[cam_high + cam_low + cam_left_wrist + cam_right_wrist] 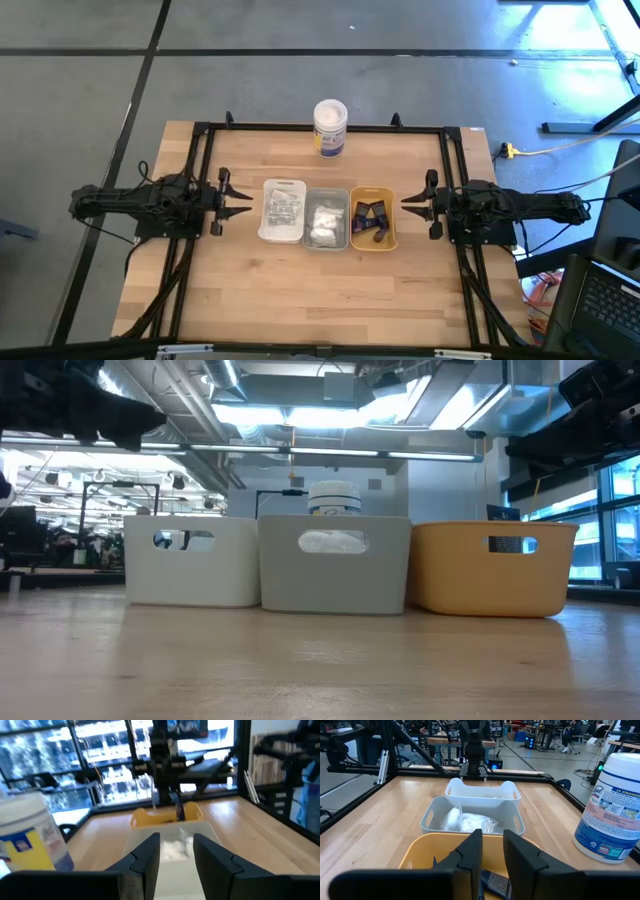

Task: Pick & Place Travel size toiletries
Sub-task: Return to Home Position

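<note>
Toiletries (467,822): none loose on the table (300,300); sachets (283,208) in white bin (284,183), wrapped bundles (326,220) in grey bin (327,192), black tubes (372,222) in orange bin (373,190).
Left claw (240,201): just left of white bin, fingers apart, empty.
Right claw (412,203): just right of orange bin, fingers apart, empty.
Homing: probably best to retract level, clear of bin rims and the wipes tub (330,127).

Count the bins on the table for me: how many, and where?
3, in a row on the table: white bin at the robot's left, grey bin in the middle, orange bin at its right. None appears hidden.
</note>
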Controlling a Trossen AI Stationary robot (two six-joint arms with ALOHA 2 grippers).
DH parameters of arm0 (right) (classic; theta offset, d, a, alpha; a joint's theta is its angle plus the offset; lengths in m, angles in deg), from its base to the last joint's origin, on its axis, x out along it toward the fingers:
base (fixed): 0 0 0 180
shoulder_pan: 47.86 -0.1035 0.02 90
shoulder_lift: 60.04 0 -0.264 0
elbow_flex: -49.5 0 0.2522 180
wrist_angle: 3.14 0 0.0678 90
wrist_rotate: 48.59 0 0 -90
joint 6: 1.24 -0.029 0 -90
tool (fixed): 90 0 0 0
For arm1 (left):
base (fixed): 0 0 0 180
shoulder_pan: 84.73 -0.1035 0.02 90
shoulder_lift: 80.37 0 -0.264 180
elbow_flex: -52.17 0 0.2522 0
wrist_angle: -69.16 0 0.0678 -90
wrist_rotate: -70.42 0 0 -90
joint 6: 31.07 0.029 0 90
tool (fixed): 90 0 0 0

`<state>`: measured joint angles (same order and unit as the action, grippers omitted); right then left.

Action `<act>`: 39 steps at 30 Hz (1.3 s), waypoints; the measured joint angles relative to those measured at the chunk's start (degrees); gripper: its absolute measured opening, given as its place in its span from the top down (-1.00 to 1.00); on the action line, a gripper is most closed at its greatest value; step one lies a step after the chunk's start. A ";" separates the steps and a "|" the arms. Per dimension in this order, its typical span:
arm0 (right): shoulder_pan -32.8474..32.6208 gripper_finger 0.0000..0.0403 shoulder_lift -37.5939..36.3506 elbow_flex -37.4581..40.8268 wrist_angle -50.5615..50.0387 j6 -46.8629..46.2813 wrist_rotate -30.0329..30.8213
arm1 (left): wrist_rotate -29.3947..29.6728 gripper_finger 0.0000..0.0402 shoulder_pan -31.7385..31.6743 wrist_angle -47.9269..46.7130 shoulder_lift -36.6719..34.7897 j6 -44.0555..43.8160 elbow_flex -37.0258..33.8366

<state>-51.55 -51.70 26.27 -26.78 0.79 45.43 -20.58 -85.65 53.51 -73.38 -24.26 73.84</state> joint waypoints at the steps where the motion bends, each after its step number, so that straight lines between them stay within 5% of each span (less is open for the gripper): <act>1: 0.01 0.61 0.00 0.00 -0.01 0.02 0.00 | 0.21 0.42 -0.23 -0.36 -1.20 -0.02 0.00; 5: -0.01 0.63 0.00 0.00 -0.01 0.00 0.00 | 0.46 0.44 -0.81 -2.01 -7.04 -0.02 -0.03; 17: -0.02 0.70 0.00 -0.02 -0.03 0.00 -0.02 | 1.91 0.42 -0.74 1.39 -5.15 0.25 0.56; 22: 0.00 0.71 -0.18 -0.02 -0.03 0.00 -0.01 | 26.43 0.44 -0.71 -4.34 -2.83 13.42 0.37; 26: 0.12 0.71 -1.22 -0.03 -0.22 0.02 -0.13 | 39.58 0.44 -0.74 -5.19 -2.14 16.36 0.62; 30: 0.20 0.71 -2.49 0.06 0.24 0.00 -0.01 | 44.87 0.42 -0.75 -4.94 -1.93 16.50 0.55; 39: 1.14 0.71 -8.27 6.48 6.16 -6.71 -1.96 | 44.55 0.44 -0.75 -4.80 -1.89 16.50 0.55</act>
<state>-50.41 -59.98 32.74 -20.62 -5.92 43.48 23.97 -86.40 48.70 -75.27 -7.76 74.38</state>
